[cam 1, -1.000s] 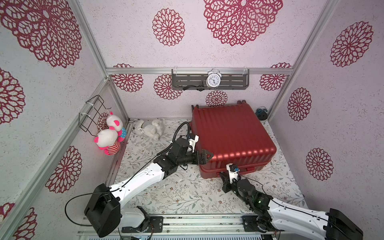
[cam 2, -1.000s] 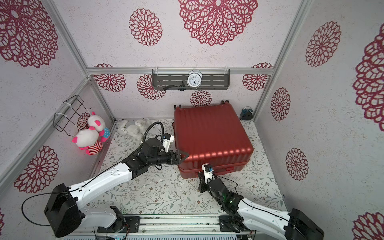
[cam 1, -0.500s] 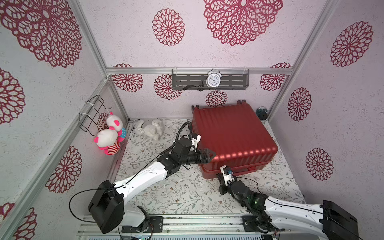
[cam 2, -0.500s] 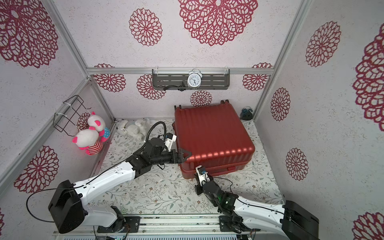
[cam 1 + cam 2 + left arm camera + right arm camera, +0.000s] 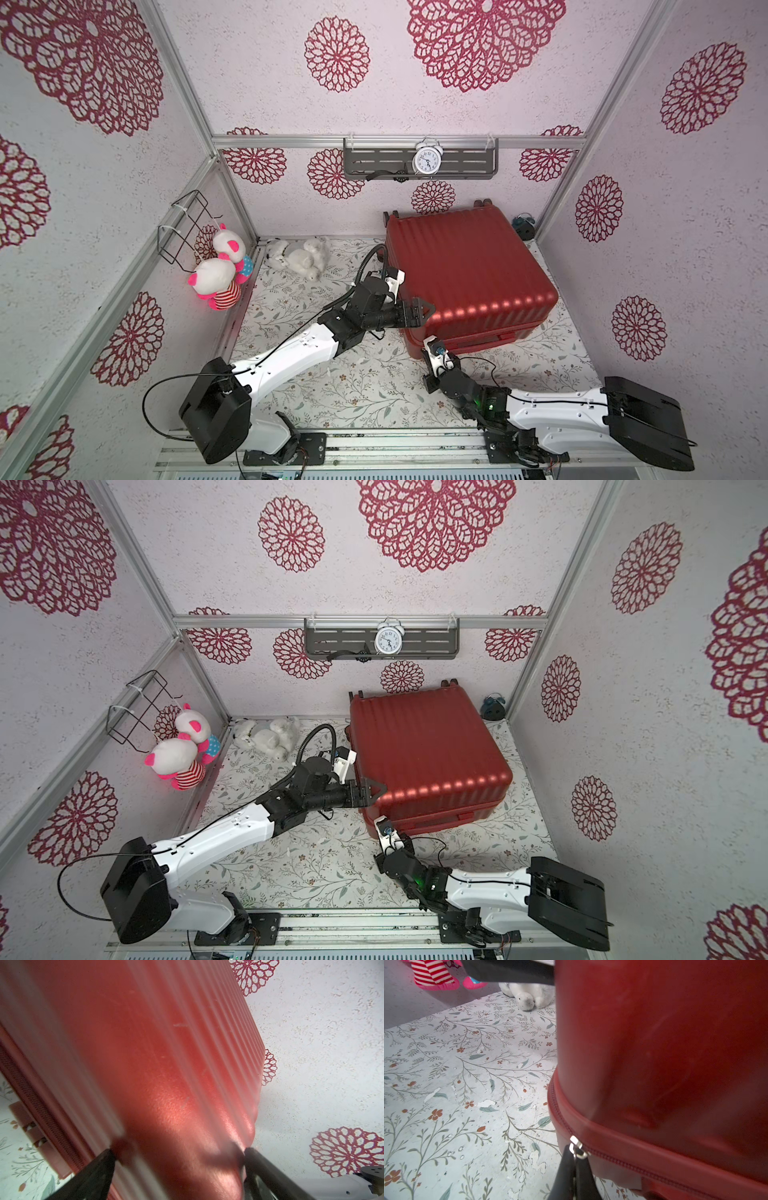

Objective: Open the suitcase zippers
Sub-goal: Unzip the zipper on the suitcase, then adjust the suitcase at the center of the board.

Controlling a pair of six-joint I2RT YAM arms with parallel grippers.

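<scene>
The red ribbed suitcase (image 5: 465, 270) (image 5: 424, 746) lies flat at the back right of the floral floor. My left gripper (image 5: 417, 312) (image 5: 371, 791) (image 5: 178, 1152) is open, its two black fingers set wide on the near-left corner of the top shell (image 5: 145, 1043), gripping nothing. The red zipper track (image 5: 633, 1167) (image 5: 31, 1093) runs along the seam below. At the case's near-left corner, my right gripper (image 5: 424, 360) (image 5: 376, 840) (image 5: 574, 1153) is shut on a small silver zipper pull (image 5: 576, 1147). Only this one pull shows.
A white plush (image 5: 297, 259) lies at the back left. Pink-and-white plush toys (image 5: 218, 278) hang under a wire basket (image 5: 183, 226) on the left wall. A dark blue object (image 5: 523, 224) sits in the back right corner. A clock (image 5: 426, 160) stands on the wall shelf.
My right gripper has slid left along the near seam with the pull, a short way toward the near-left corner. The left gripper has shifted slightly right on the shell.
</scene>
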